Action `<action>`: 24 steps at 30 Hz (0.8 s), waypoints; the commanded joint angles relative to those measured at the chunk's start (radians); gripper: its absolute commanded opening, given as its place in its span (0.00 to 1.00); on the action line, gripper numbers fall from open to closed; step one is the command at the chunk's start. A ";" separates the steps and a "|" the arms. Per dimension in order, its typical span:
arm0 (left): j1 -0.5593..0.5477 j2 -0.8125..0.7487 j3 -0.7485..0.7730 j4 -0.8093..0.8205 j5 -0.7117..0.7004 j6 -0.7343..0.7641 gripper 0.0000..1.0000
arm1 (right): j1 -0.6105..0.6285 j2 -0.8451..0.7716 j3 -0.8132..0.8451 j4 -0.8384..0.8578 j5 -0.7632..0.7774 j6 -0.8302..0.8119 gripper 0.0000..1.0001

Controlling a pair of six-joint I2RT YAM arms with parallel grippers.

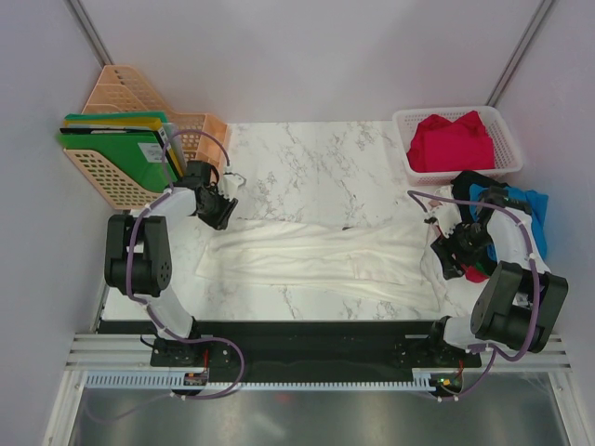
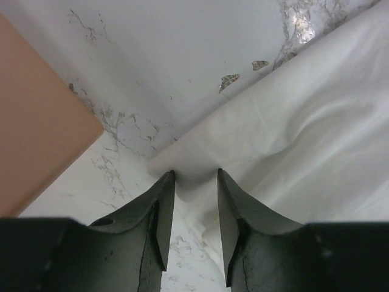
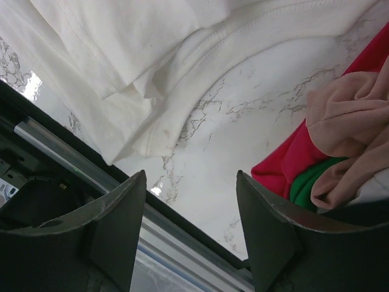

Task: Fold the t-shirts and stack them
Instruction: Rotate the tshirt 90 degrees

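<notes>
One large white t-shirt (image 1: 307, 253) is lying across the marble table (image 1: 307, 158), running from the left arm's side to the right arm's side. It is showing as a long, narrow band with layered edges, so the lengthwise fold is judged to be in place. The crosswise folds are not yet made.

Several unfolded shirts are lying in a loose heap at the right edge of the table. A bright blue shirt (image 1: 534, 206) is showing in the top view, and a red shirt (image 3: 279, 161) and a pale beige shirt (image 3: 346, 109) are showing in the right wrist view. Another red garment (image 1: 451, 141) is sitting in the white mesh basket (image 1: 509, 160) at the far right corner.

No finished stack is showing anywhere. The task is therefore judged to be at an early stage: the first shirt is partly folded, and every other shirt is awaiting handling.

The left gripper (image 2: 196, 179) is sitting at the band's left end, near the peach rack (image 1: 104, 181). Its jaws are standing partly apart with the cloth corner in the gap. Whether the fingertips are already bearing on the fabric cannot be confirmed from the wrist view.

The right gripper (image 3: 191, 182) is hovering over bare marble between the white shirt's right end and the heap. Its jaws are spread wide and are holding nothing.
</notes>
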 commanded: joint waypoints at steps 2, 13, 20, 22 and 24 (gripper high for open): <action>-0.005 0.008 0.028 0.026 -0.001 -0.029 0.34 | -0.003 -0.007 -0.019 0.021 0.001 -0.021 0.68; -0.011 0.014 0.025 0.117 -0.053 -0.042 0.02 | -0.005 0.013 -0.037 0.029 0.005 -0.023 0.68; -0.031 0.028 0.053 0.183 -0.098 -0.047 0.02 | -0.005 0.028 -0.053 0.040 0.008 -0.024 0.68; -0.034 0.042 0.062 0.193 -0.116 -0.049 0.02 | -0.006 0.027 -0.061 0.038 0.010 -0.027 0.68; -0.042 0.051 0.067 0.216 -0.130 -0.047 0.02 | -0.005 0.024 -0.071 0.040 0.014 -0.030 0.68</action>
